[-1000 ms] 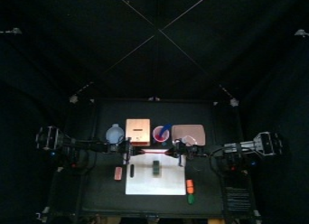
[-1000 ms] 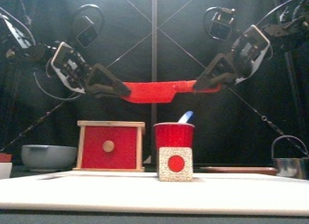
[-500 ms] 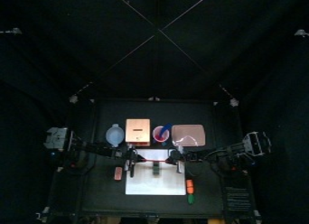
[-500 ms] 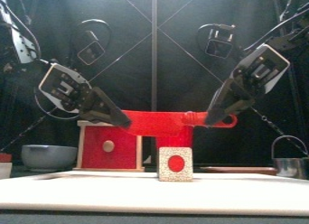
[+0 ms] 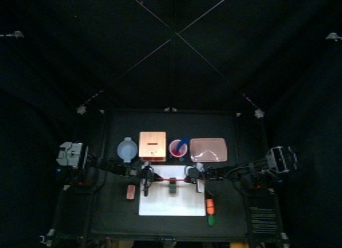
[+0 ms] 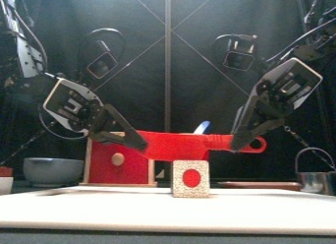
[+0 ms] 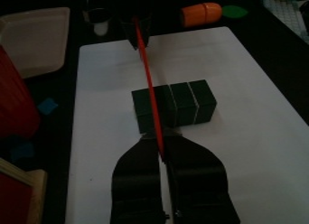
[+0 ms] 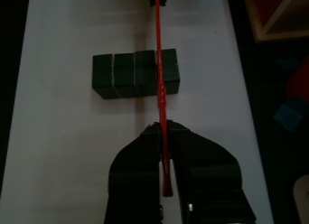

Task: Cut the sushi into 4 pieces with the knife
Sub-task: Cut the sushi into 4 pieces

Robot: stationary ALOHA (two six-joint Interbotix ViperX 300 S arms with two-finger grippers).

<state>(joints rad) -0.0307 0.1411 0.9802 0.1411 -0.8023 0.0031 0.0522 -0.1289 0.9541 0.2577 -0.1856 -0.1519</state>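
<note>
Left fingers and right fingers are each pinched tight on one end of the red knife. The blade hangs just above the sushi roll, mid cutting board, at the bench's 6 o'clock. The roll looks light, rigid and liable to skid, so press squarely onto a seam.

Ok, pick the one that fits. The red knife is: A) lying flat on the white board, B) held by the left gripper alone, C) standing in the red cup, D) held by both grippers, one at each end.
D: the left gripper and the right gripper each clamp one end of the red knife, level over the sushi roll.
</note>
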